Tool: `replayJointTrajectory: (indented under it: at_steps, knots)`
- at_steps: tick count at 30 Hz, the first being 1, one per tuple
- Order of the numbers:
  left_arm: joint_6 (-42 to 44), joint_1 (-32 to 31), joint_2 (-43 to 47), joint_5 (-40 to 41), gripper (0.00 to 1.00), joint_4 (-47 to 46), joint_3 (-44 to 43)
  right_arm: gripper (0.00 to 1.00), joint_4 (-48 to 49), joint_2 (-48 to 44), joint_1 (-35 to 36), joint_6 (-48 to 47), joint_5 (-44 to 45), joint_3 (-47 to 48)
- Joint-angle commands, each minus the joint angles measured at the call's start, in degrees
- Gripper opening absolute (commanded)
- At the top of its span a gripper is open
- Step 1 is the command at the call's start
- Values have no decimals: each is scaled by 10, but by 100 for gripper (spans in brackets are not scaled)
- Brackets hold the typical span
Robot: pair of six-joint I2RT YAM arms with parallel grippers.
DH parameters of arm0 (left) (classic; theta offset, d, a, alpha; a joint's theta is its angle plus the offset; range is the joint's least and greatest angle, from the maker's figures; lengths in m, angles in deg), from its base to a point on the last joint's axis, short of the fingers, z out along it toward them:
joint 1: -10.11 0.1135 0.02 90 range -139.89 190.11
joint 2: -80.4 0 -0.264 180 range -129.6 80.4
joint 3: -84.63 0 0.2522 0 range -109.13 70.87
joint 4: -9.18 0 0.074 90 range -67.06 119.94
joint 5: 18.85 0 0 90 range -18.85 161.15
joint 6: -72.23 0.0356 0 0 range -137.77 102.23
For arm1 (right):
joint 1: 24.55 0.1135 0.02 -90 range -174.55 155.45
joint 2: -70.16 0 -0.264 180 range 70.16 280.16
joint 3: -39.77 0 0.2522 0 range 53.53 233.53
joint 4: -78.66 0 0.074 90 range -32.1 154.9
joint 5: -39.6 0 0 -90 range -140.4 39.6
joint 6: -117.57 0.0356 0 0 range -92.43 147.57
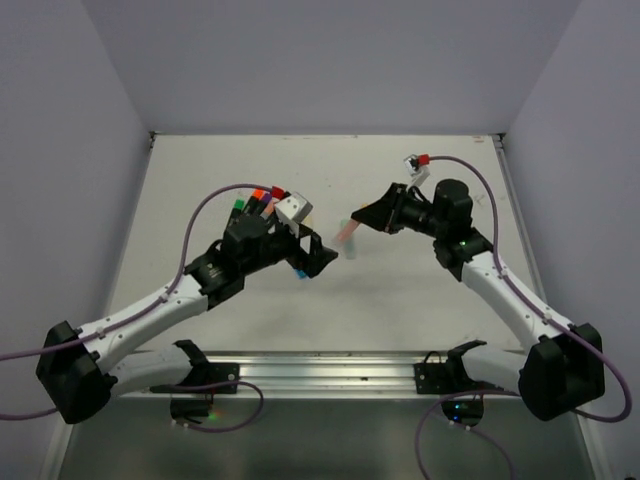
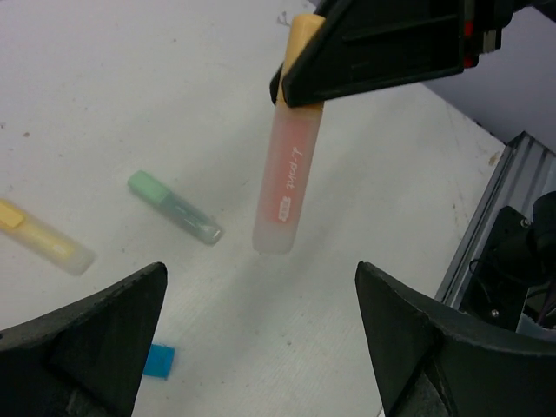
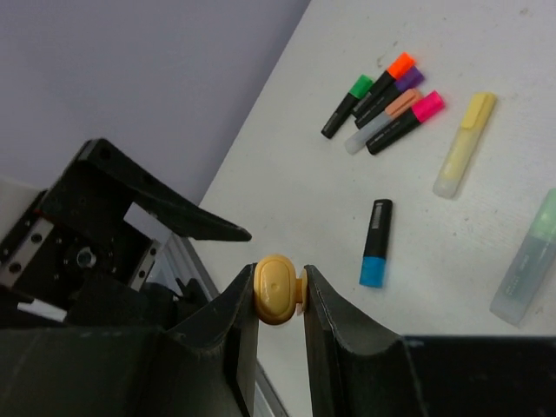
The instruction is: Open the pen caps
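One peach pen hangs lengthwise downward, cap up, pinched by the right end effector; left end effector gapes empty.

Top camera sits high behind the arm bases, looking down and forward, far enough back to take in the whole surface. Left wrist camera peers out between the left fingers, close in, angled down at the surface. Right wrist camera looks along the right fingers, very close, down across the surface. All three catch the peach pen. Both wrist views share the mint pen and yellow pen.
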Motion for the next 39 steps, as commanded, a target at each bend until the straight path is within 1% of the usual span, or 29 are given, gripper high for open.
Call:
replayJointTrajectory:
  at_steps: [1, 2, 3, 4, 6, 7, 9, 10, 13, 16, 17, 20, 22, 23, 25, 29, 34, 35, 37, 38, 39]
  knots:
    - [-6, 70, 22, -156, 93, -9, -14, 0, 72, 15, -1, -53, -109, 28]
    - [2, 83, 19, -175, 93, -8, -24, 0, 88, 23, -1, -51, -125, 27]
    - [6, 98, 15, -191, 94, -5, -31, 0, 136, 30, -2, -37, -162, 24]
    - [8, 101, 3, -227, 94, -4, -37, 0, 164, 35, 0, -23, -179, 23]
    - [7, 106, -7, -265, 94, -15, -49, 0, 218, 54, 0, 5, -221, 19]
    - [4, 106, -17, -289, 94, -27, -50, 0, 271, 59, 0, 34, -230, 18]
    - [3, 106, -28, -302, 93, -31, -60, 0, 318, 69, 0, 59, -243, 15]
    - [2, 106, -40, -313, 92, -35, -63, 0, 359, 72, 0, 83, -250, 14]
    - [-12, 106, -52, -340, 88, -66, -62, 0, 413, 81, 0, 117, -259, 11]
    - [-28, 106, -58, -347, 82, -95, -57, 0, 431, 84, 0, 129, -264, 9]
    - [-35, 106, -59, -349, 78, -101, -56, 0, 432, 85, -1, 130, -265, 8]
    - [-48, 106, -69, -351, 70, -119, -57, 0, 436, 85, 1, 129, -269, 2]
    - [-50, 107, -72, -346, 67, -124, -59, 0, 439, 85, 1, 129, -273, -3]
    - [-49, 106, -72, -345, 65, -124, -61, 0, 441, 86, 1, 128, -276, -5]
    - [-48, 106, -72, -342, 64, -119, -66, 0, 441, 87, 1, 129, -278, -9]
    - [-41, 106, -77, -341, 54, -111, -78, 0, 447, 88, 2, 128, -279, -17]
    - [-41, 107, -80, -344, 49, -105, -79, 0, 448, 94, 4, 125, -287, -22]
    - [-41, 106, -80, -345, 46, -106, -79, 0, 448, 95, 4, 125, -288, -25]
    - [-42, 107, -80, -347, 44, -108, -79, 0, 450, 97, 5, 125, -288, -26]
    - [-42, 107, -81, -347, 39, -110, -79, 0, 451, 98, 7, 125, -288, -27]
    - [-42, 106, -83, -351, 37, -111, -79, 0, 451, 99, 8, 125, -287, -28]
